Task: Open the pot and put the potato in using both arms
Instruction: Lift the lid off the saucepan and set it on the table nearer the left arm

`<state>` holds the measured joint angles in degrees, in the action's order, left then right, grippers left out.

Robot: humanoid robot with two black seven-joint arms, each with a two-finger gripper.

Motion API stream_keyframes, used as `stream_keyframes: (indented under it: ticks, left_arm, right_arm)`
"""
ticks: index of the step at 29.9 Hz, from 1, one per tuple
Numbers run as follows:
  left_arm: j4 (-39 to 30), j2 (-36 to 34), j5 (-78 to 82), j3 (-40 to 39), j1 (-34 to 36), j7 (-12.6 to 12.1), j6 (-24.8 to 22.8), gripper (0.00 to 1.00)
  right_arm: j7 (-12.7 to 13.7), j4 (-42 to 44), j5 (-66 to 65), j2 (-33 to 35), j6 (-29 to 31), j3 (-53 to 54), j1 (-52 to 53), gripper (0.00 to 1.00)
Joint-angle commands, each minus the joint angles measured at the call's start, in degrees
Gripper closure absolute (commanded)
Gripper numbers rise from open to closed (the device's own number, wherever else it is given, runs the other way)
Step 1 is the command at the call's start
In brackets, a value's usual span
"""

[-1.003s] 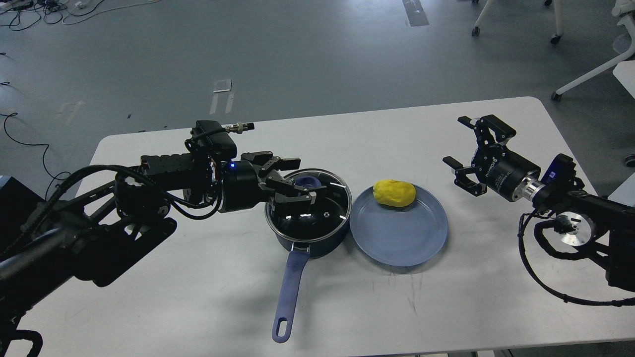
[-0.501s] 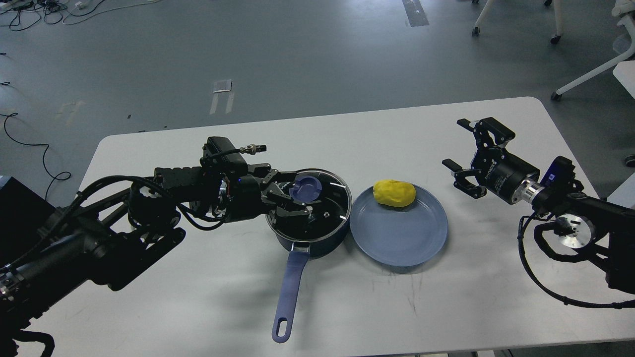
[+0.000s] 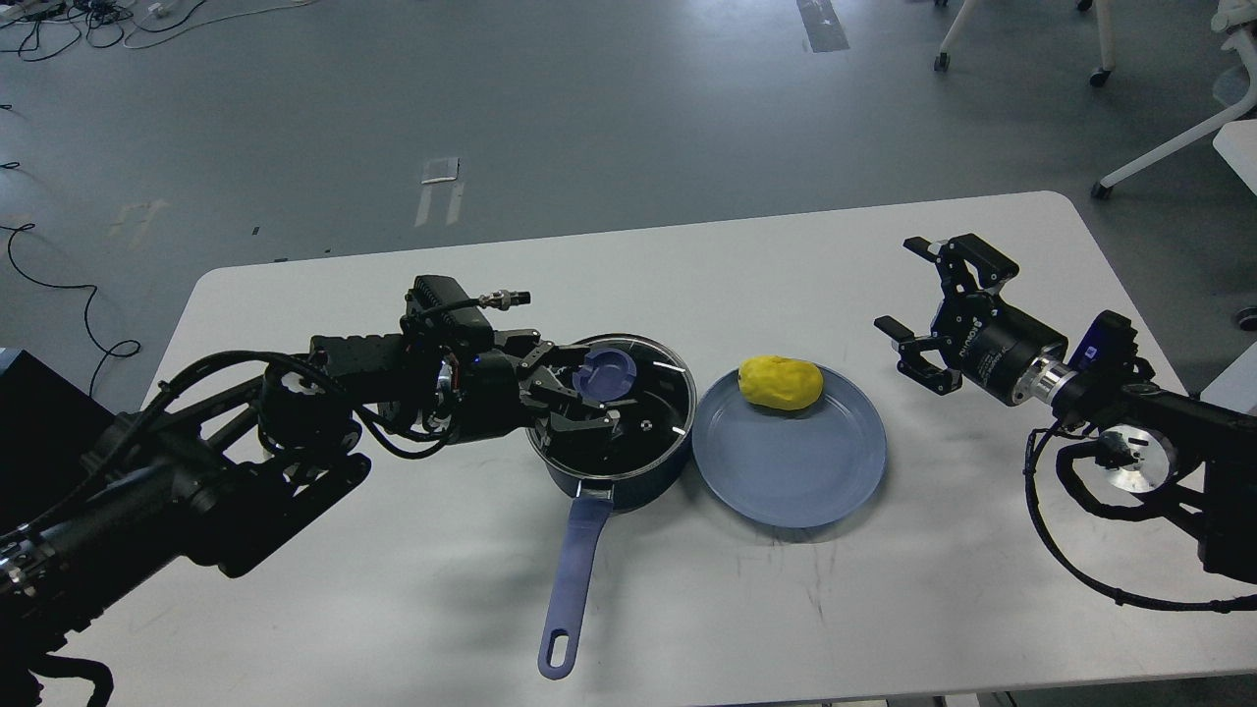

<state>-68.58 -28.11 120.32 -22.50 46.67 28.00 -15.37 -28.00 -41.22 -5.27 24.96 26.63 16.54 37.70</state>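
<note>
A blue pot (image 3: 628,471) with a long handle (image 3: 573,579) stands mid-table under a glass lid (image 3: 648,417) with a blue knob (image 3: 601,375). My left gripper (image 3: 584,388) lies low over the lid, open, with one finger on each side of the knob; the near finger stands clear of it. A yellow potato (image 3: 781,383) lies at the far edge of a blue plate (image 3: 795,471), just right of the pot. My right gripper (image 3: 906,285) is open and empty, hovering to the right of the plate and apart from the potato.
The white table (image 3: 393,589) ends close behind the pot and at the right near my right arm. Chair legs (image 3: 1159,147) stand on the floor at the far right.
My left gripper has dropped and shifted right, from above the lid to straddling the knob; in the last half second it barely moved. My right gripper has hardly moved.
</note>
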Motion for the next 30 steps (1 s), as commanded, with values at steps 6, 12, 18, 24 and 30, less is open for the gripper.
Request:
stream_keyframes:
  ticks: [6,12,18,24,30]
  left_arm:
    - [0.0,0.2,-0.2,-0.2,0.8,0.0,0.5,0.69]
    - [-1.5,-2.6,-0.3,-0.4,1.1,0.0,1.0,0.70]
    - [-3.9,-12.3,-0.9,-0.3,2.5,0.0,2.9,0.69]
    - [-3.0,-22.0,-3.6,1.0,1.1,0.0,9.1,0.68]
    - [2.1,-25.8,-6.9,6.4,-3.2,0.0,15.8,0.68]
  right_arm:
    - [0.0,0.1,0.0,-0.1,-0.1,0.0,0.0,0.00]
    - [0.0,0.1,0.0,-0.2,-0.2,0.0,0.0,0.00]
    - [0.0,0.0,0.0,0.0,-0.2,0.1,0.1,0.00]
    - [0.0,0.0,0.0,0.2,-0.2,0.1,0.3,0.00]
    - [0.0,0.0,0.0,0.4,-0.2,0.1,0.2,0.00]
